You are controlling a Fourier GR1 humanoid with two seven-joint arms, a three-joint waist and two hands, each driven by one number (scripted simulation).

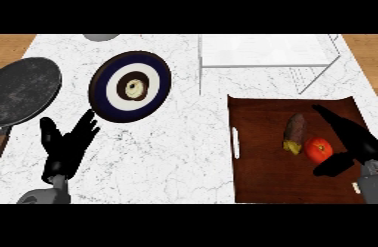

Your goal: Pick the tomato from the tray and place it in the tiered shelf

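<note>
Right hand (fingers spread) flanks the tomato on a brown tray atop white marble counter.

One tomato sits just left of the right robot hand, with one brown vegetable beside it on one tray. One plate and one dark pan lie above the left robot hand. One shelf stands farther back.
</note>
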